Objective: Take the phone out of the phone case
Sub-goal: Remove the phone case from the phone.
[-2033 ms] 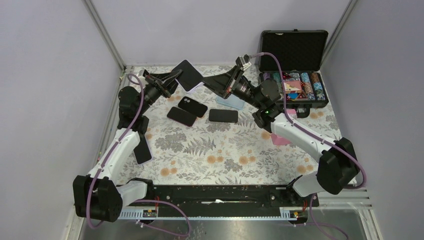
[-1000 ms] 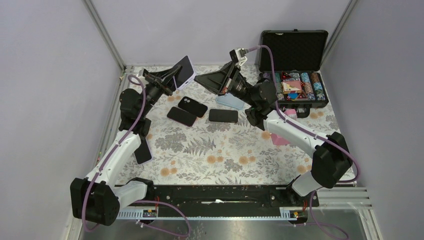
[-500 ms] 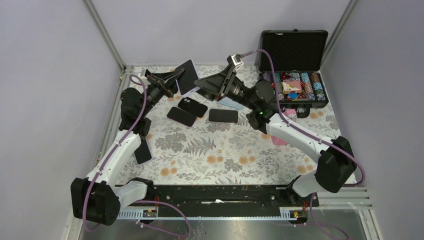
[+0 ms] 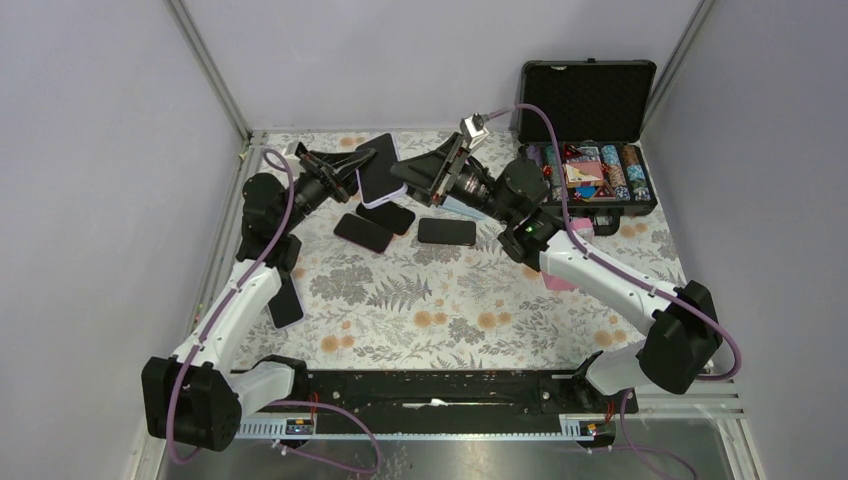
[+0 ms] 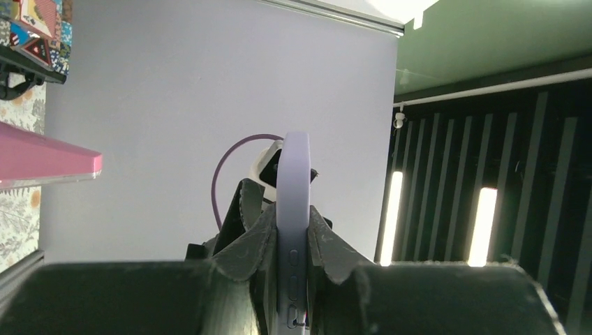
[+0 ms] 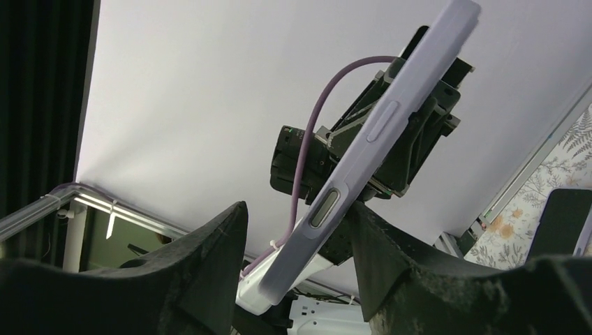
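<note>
Extraction looks barely begun: the phone (image 4: 378, 170) sits in its lilac case (image 6: 380, 118), raised over the desk (image 4: 450, 300), pinched in the narrow jaws of the left gripper (image 5: 292, 220), with the jaws of the right gripper (image 6: 297, 223) parted around its end.

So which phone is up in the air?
The phone in the lilac case, pinched by the left gripper. The dark phones lie flat on the flowery table.

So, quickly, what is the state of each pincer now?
Left pincer: closed on the lilac-cased phone.
Right pincer: open, its jaws around that phone.
</note>
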{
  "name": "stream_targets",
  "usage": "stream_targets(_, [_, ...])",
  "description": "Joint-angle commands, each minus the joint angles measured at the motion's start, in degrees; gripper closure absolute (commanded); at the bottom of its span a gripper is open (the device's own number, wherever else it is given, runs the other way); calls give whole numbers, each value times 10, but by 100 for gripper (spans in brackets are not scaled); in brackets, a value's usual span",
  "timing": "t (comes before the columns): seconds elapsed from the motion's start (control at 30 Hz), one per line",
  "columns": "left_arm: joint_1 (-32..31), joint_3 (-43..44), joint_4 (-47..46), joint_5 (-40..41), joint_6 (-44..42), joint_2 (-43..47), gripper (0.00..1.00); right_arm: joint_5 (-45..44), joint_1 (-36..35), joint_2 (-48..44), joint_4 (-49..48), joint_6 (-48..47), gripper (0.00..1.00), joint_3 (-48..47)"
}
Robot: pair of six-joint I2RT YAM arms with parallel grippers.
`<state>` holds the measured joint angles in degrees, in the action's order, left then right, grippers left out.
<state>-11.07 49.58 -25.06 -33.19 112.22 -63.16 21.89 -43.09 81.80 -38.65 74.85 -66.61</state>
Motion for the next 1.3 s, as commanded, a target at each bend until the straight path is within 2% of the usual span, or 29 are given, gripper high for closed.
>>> stream_targets(0.0, [3, -26, -34, 5, 64, 17, 100, -9, -5, -14, -17, -21, 36, -9])
stream_targets(0.07, [4, -43, -34, 22, 76, 25, 100, -12, -10, -22, 3, -43, 32, -8])
stream_targets(0.17, [4, -48, -29, 34, 76, 30, 100, -15, -14, -31, 23, -57, 33, -5])
stream_targets(0.23, [4, -45, -23, 39, 75, 32, 100, -17, -15, -33, 28, -60, 40, -4])
stream_targets(0.33, [4, -40, -19, 35, 72, 31, 100, -27, -14, -35, 14, -66, 58, 3])
stream_targets(0.43, [4, -41, 0, 31, 69, 34, 100, -35, -15, -34, -9, -70, 70, 6])
stream_targets(0.53, [4, -39, 41, 21, 55, 38, 100, -32, -15, -26, -58, -68, 73, 3])
stream_targets(0.6, [3, -40, 65, 15, 49, 40, 100, -22, -14, -20, -74, -69, 68, -7])
stream_targets(0.7, [4, -62, 58, 25, 63, 49, 100, -11, -15, -16, -67, -60, 48, -15])
stream_targets(0.77, [9, -73, 38, 38, 74, 52, 100, -8, -15, -20, -41, -48, 38, -11])
stream_targets(0.83, [20, -78, 23, 46, 80, 50, 100, -5, -14, -25, -23, -37, 33, 1])
stream_targets(0.93, [28, -69, 26, 56, 76, 46, 100, -4, -15, -32, -19, -24, 32, 16])
stream_targets(1.0, [28, -54, 43, 56, 65, 43, 100, -6, -14, -31, -15, -25, 35, 15])
stream_targets(1.1, [28, -49, 48, 54, 68, 42, 100, -5, -15, -23, -15, -27, 45, 7])
stream_targets(1.13, [28, -50, 43, 52, 74, 43, 100, -4, -14, -13, -18, -30, 54, -2])
stream_targets(1.27, [28, -41, 57, 40, 73, 44, 100, -8, -15, 1, -44, -45, 73, -6])
